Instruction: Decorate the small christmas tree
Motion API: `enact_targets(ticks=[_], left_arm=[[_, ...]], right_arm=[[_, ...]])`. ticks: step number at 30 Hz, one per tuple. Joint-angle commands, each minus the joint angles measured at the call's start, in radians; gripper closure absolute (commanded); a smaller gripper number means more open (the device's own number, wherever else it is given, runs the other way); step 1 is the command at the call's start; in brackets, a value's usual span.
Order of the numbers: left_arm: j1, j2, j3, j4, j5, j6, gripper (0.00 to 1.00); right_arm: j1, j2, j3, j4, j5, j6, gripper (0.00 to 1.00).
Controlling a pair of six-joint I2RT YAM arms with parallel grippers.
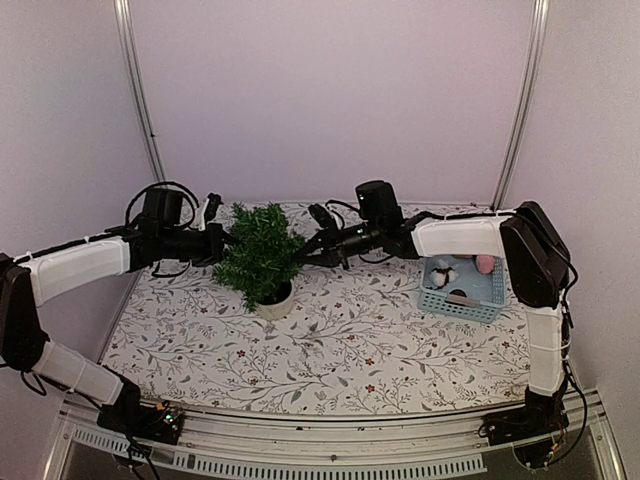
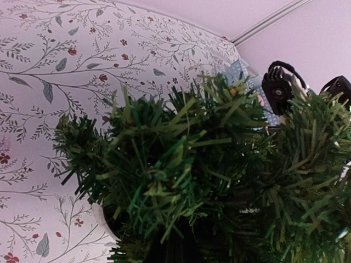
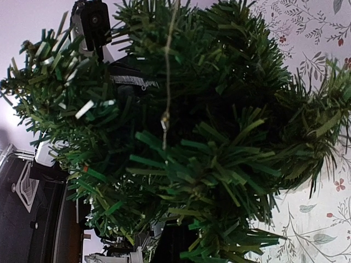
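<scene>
The small christmas tree (image 1: 260, 255), bushy dark green, stands in a round white pot (image 1: 276, 301) left of the table's middle. My left gripper (image 1: 222, 240) pushes into its branches from the left and my right gripper (image 1: 303, 256) from the right. Needles fill both wrist views (image 2: 181, 153) (image 3: 219, 109). Each gripper's dark fingers (image 2: 181, 246) (image 3: 181, 244) are buried in the needles, shut; whether either pinches a twig is hidden. A thin gold thread (image 3: 168, 66) with a small clasp hangs among the branches in the right wrist view.
A light blue basket (image 1: 460, 302) sits at the right, holding a white ornament (image 1: 443, 270), a pink one (image 1: 485, 263) and a dark one (image 1: 458, 294). The floral tablecloth (image 1: 350, 340) covers the table. Walls and metal posts close the back and sides.
</scene>
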Motion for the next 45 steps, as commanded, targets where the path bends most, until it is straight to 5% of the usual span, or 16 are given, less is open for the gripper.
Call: enact_targets(ticks=[1,8,14,35,45], left_arm=[[-0.021,0.024,0.009,-0.006,-0.026,0.032,1.00],[-0.024,0.030,0.028,-0.009,-0.028,0.054,1.00],[-0.020,-0.021,0.065,-0.059,-0.056,0.082,0.99],[0.082,-0.125,0.106,-0.155,-0.045,0.133,0.48],[0.167,-0.179,0.126,-0.165,-0.042,0.154,0.38]], right_arm=[[0.006,0.030,0.023,-0.040,0.032,-0.048,1.00],[0.006,0.028,0.032,-0.044,0.035,-0.069,1.00],[0.000,-0.024,0.024,-0.050,0.053,-0.095,0.84],[-0.102,-0.206,-0.131,-0.019,0.082,-0.141,0.40],[-0.234,-0.312,-0.306,0.002,0.138,-0.298,0.38]])
